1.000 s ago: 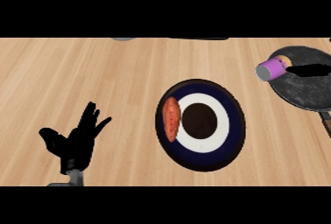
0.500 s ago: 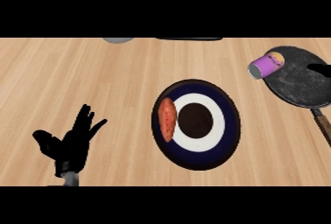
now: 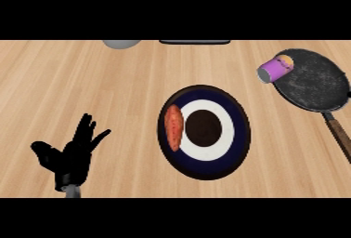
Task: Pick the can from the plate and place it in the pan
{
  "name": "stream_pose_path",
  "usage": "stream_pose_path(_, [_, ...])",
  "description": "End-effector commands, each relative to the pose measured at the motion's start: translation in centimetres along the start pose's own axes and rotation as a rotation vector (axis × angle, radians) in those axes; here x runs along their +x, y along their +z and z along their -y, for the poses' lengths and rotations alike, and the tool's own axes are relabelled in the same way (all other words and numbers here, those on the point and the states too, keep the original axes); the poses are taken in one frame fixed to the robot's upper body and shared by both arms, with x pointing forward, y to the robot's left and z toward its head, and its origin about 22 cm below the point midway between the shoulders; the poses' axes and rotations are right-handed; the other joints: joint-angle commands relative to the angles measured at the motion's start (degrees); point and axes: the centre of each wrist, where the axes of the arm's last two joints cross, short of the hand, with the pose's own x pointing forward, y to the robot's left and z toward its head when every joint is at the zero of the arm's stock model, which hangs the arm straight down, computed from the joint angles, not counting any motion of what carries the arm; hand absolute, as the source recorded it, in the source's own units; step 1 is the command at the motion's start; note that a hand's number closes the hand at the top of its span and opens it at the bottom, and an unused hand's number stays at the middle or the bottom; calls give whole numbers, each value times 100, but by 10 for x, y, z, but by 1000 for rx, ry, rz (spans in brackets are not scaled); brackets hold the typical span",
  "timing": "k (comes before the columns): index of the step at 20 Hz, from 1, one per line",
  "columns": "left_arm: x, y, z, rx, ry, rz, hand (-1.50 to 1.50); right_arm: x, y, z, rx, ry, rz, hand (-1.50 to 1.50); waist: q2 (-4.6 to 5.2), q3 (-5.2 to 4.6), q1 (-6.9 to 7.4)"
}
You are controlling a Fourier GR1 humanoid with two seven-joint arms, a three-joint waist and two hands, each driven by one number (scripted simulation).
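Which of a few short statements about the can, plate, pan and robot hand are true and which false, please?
1. The can lies tipped at the pan's left rim. True.
2. The can stands on the plate. False: it is off the plate, at the pan.
3. An orange item lies on the plate's left side. True.
4. The left robot hand is curled around the can. False: it is open, at lower left, holding nothing.

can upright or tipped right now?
Tipped. The can lies on its side across the pan's left rim, grey end facing lower left; partly over the counter, not fully inside.
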Motion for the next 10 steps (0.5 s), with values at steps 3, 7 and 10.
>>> stream_pose_path(3, [-6,1,-12,29,-1,-59,0,-14,20,16,37,21,5,-150,-11,-44,-86])
stream_pose_path(7, [2,1,-28,34,-10,-81,0,-18,23,3,22,26,-28,-150,-41,-52,-153])
stream_pose_path(10, [-15,-8,-11,38,-5,-78,0,-8,29,22,11,36,-40,-150,-41,-55,-197])
